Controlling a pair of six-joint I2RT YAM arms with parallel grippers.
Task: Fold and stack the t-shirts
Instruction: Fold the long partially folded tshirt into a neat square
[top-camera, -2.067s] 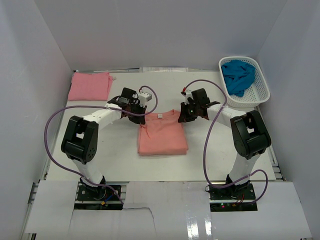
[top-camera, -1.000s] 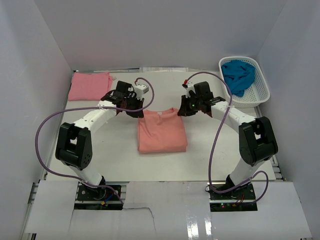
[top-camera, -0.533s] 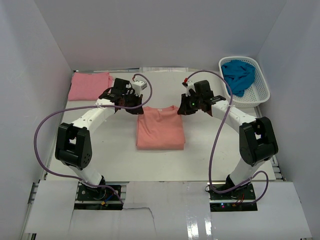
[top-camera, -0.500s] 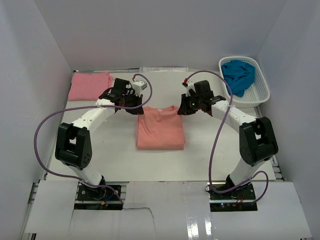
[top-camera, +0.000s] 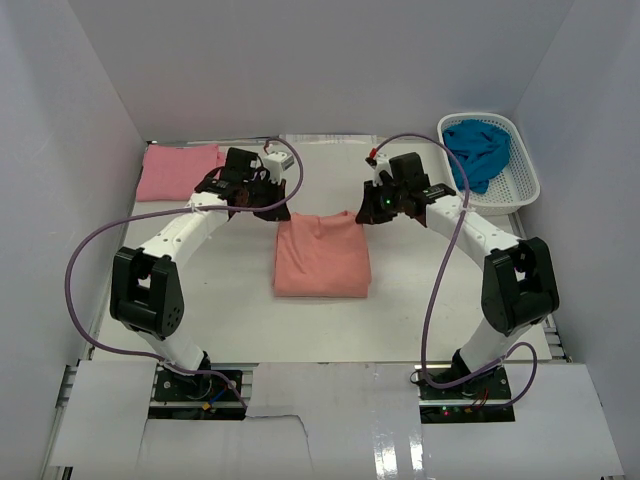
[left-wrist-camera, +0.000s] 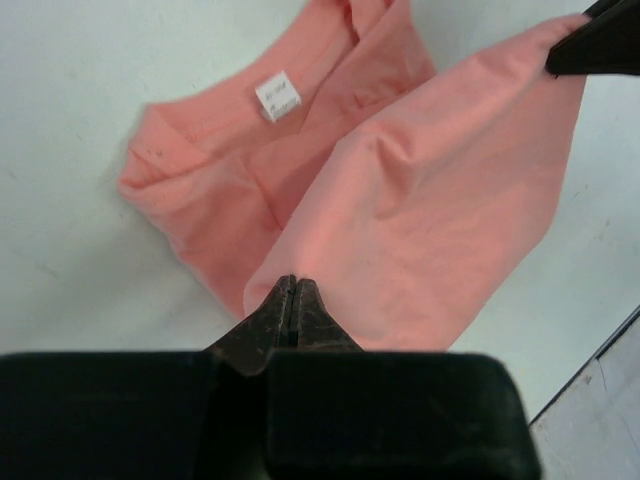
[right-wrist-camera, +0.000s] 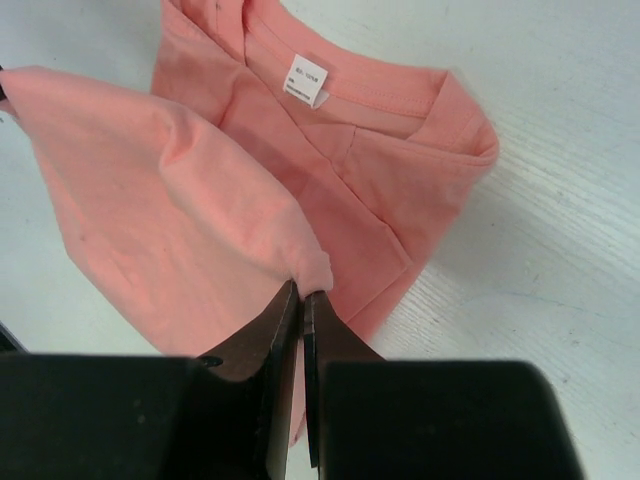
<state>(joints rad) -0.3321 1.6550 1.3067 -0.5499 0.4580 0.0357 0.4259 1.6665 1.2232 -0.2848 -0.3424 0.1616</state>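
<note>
The salmon-orange t-shirt (top-camera: 322, 255) lies partly folded mid-table, its white neck label (left-wrist-camera: 277, 96) facing up. My left gripper (top-camera: 274, 208) is shut on the shirt's lifted left corner (left-wrist-camera: 290, 285). My right gripper (top-camera: 366, 213) is shut on the lifted right corner (right-wrist-camera: 312, 272). Both hold the folded-over layer above the collar end; the label also shows in the right wrist view (right-wrist-camera: 307, 79). The lighter pink t-shirt (top-camera: 180, 170) lies folded at the far left. The teal-blue t-shirt (top-camera: 478, 150) sits bunched in the basket.
The white lattice basket (top-camera: 523, 185) stands at the far right corner. White walls close in the table on three sides. Purple cables loop out from both arms over the table.
Both grippers have carried the shirt's held edge away from the arm bases toward the collar, and that edge is now lifted higher above the table. The pink and teal shirts have not moved.
</note>
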